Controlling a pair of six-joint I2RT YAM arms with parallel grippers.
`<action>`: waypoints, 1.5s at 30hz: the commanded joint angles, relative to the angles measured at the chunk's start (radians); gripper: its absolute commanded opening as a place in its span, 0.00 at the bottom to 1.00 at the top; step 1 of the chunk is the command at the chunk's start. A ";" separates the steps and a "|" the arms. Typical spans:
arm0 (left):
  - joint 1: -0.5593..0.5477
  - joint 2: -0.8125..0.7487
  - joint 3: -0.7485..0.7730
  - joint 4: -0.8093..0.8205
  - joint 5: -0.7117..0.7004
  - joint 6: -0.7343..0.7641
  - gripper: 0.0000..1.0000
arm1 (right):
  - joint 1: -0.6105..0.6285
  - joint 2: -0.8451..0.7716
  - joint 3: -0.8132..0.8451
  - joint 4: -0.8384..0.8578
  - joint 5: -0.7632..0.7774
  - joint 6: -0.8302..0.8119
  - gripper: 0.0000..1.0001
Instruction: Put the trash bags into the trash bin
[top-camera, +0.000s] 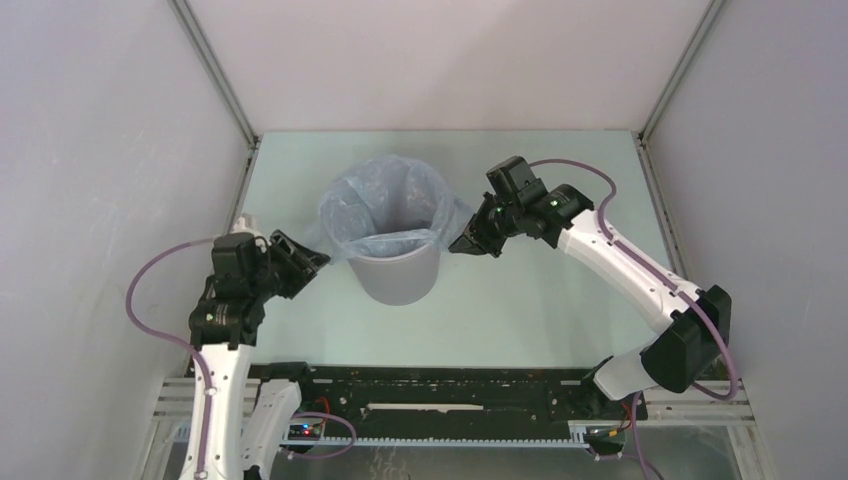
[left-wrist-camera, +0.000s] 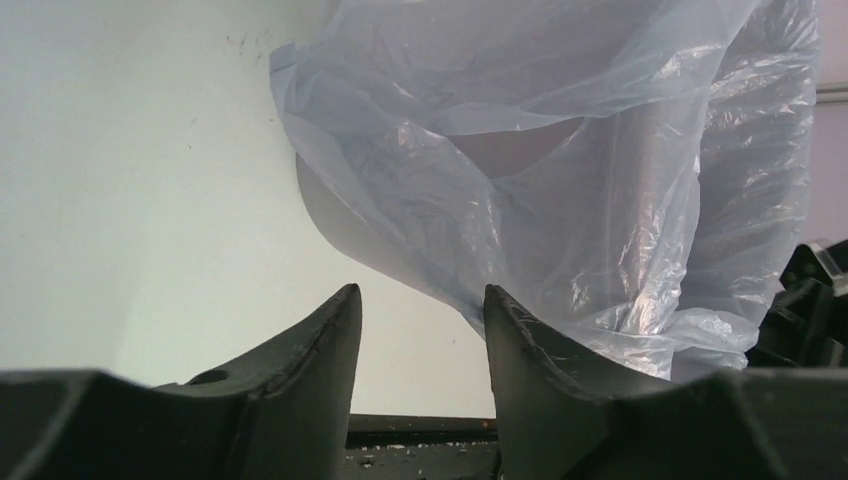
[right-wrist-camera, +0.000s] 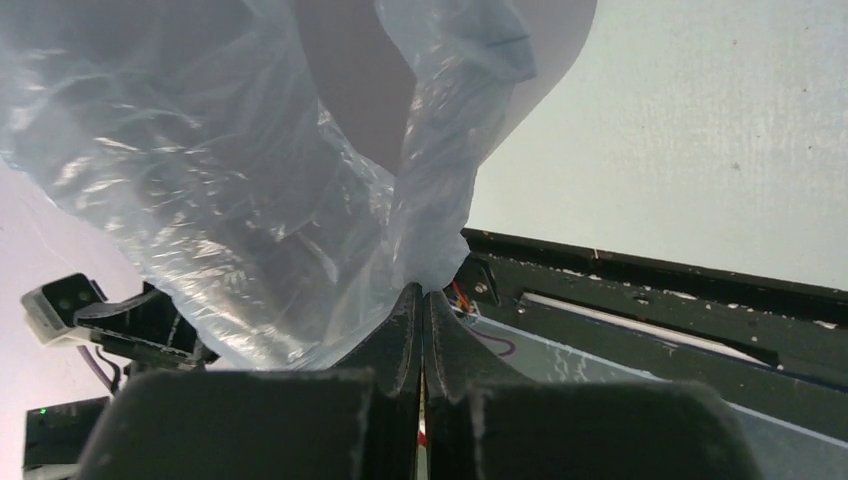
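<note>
While the right gripper (top-camera: 467, 245) jaws pinch the thin pale-blue translucent plastic bag (top-camera: 385, 200) right of the grey round plastic bin (top-camera: 398, 278), the left gripper (top-camera: 310, 262) jaws stand parted, empty, just left of it.

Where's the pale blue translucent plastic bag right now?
Top view, centre: the pale blue translucent plastic bag sits in the grey round plastic bin, film spilling over its rim; the right gripper pinches its right edge.

Here's a robot lab test cell: plain grey panels (top-camera: 100, 150) close it in at nine, twelve and three o'clock, with aluminium posts (top-camera: 215, 70) up the corners. At six o'clock, a black mounting rail (top-camera: 430, 385) anchors two robot arms (top-camera: 620, 260) trailing purple cables (top-camera: 128, 295) over a pale green tabletop (top-camera: 540, 300).
</note>
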 joint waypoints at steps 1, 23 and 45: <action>0.005 -0.034 0.039 -0.060 -0.009 0.033 0.49 | -0.003 -0.056 -0.059 0.129 -0.098 -0.142 0.00; 0.019 -0.056 -0.002 0.029 0.036 -0.664 0.66 | -0.064 -0.089 -0.113 0.336 -0.228 -0.424 0.00; 0.030 -0.126 -0.052 0.101 -0.053 -0.474 0.00 | -0.102 -0.111 -0.140 0.363 -0.368 -0.533 0.00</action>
